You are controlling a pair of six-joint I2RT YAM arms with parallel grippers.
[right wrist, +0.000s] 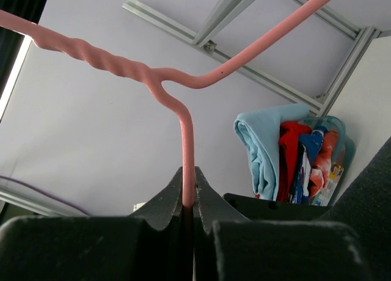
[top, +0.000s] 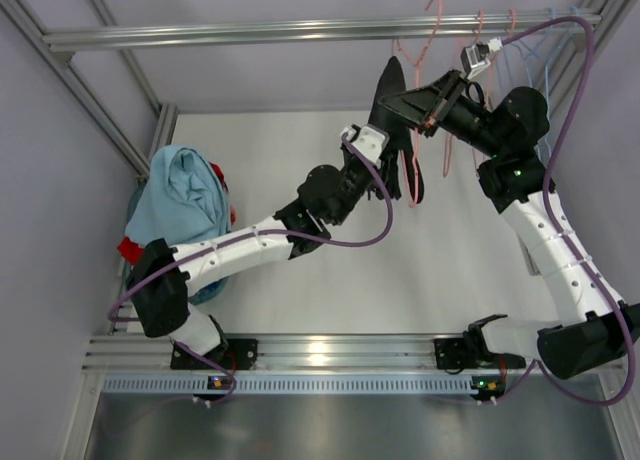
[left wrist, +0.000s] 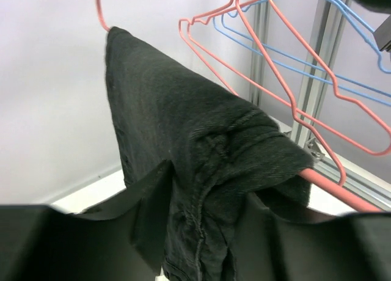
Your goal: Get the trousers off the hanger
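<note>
Soft, light and limp, the black trousers (left wrist: 183, 140) drape over the bar of the pink hanger (right wrist: 183, 140) at 1 o'clock above the desk (top: 290, 155), best pinched at the doubled legs, where the left gripper (left wrist: 204, 232) fingers (left wrist: 146, 214) squeeze them while the right gripper (right wrist: 188, 201) clenches the hanger's wire.

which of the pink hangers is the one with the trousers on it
The pink hanger whose shoulder wire the right gripper clamps: black trousers are draped over it. The other pink hangers hang bare beside the pale blue ones.
</note>
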